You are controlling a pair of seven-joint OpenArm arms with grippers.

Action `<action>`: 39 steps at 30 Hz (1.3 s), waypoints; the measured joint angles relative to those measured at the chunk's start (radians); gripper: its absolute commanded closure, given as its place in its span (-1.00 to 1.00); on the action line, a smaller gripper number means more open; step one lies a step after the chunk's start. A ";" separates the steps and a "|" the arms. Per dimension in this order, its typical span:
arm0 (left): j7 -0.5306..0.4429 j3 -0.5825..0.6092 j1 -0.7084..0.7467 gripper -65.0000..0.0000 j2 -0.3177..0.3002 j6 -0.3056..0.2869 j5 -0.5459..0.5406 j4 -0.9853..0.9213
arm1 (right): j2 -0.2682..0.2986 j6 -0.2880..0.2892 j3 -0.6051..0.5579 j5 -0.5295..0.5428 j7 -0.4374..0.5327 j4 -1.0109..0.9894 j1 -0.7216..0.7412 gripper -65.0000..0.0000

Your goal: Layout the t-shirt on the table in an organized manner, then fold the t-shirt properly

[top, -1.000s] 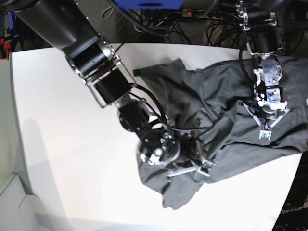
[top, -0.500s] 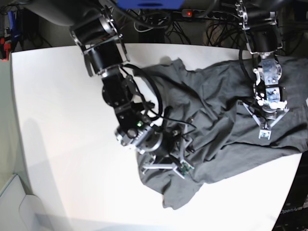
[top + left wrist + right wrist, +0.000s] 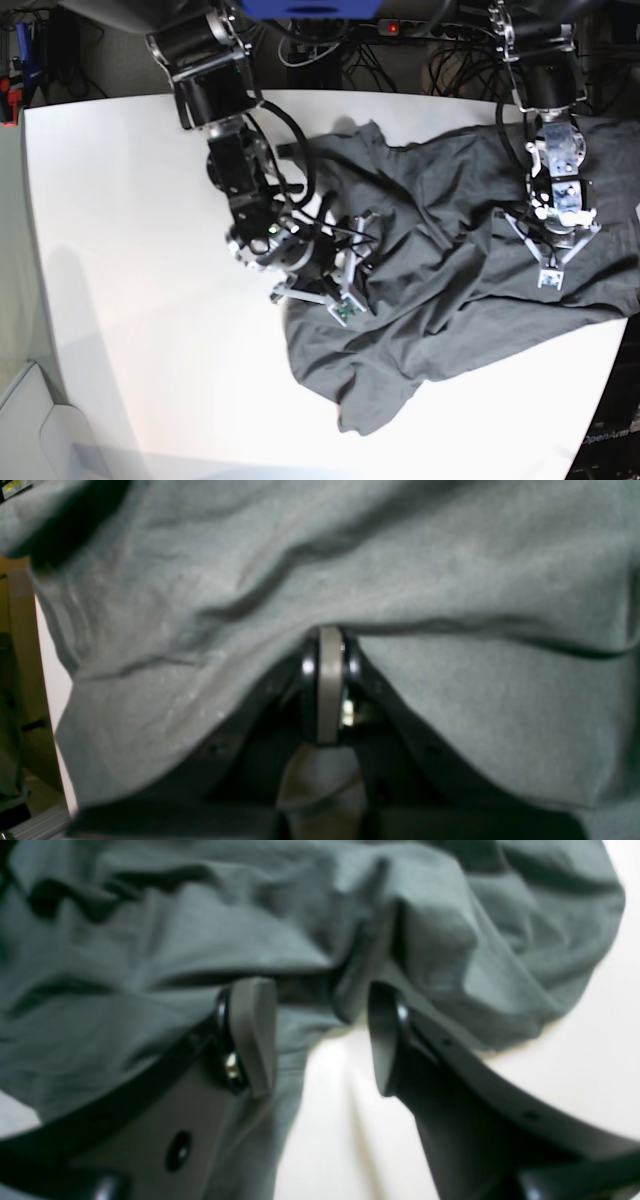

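Plainly not laid out yet: the t-shirt (image 3: 470, 250) crumpled and creased over the right-hand part of the counter (image 3: 130, 250) in the base view, reaching the counter's edge on that side, with a bunched lobe toward the near side. Right pincer (image 3: 320, 1037) parted at the shirt's inner edge, a raised fold just ahead of the gap, bare counter beneath, nothing clamped. Left pincer (image 3: 328, 640) closed tight, pads together, set down into the cloth on the opposite part of the garment. No telling whether any cloth lies between those pads.

Probably best for this step:
- Lower the right pincer to take only the top fold.
- Close on the edge rather than on a thick bunch.
- Draw outward and low across the counter, away from the left pincer as anchor.
- Pull slowly, to avoid dragging the whole shirt along.

Only in the right wrist view: the gap between the jaws and the fold standing before it. Only in the left wrist view: the shut pads and the creases fanning from them. Only in the base view: the shirt's whole outline and both arms well apart.
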 measured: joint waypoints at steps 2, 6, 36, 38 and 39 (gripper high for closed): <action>0.001 0.000 0.000 0.98 0.000 0.000 0.000 0.000 | 0.000 0.000 0.020 -0.001 -0.003 -0.055 0.023 0.05; 0.001 0.000 0.000 0.98 0.000 0.000 0.000 0.000 | 0.000 0.000 0.030 0.000 0.036 -0.125 0.045 0.05; 0.000 0.000 0.000 0.98 0.000 0.000 0.000 0.000 | 0.000 -0.006 -0.140 0.109 0.208 -0.345 0.179 1.00; 0.000 0.000 0.000 0.98 0.000 0.000 0.000 0.000 | 0.001 -0.005 -0.200 0.109 0.206 -0.310 0.185 1.00; 0.000 0.000 0.000 0.98 0.000 0.000 0.000 0.000 | 0.001 -0.005 -0.225 0.108 0.206 -0.293 0.188 1.00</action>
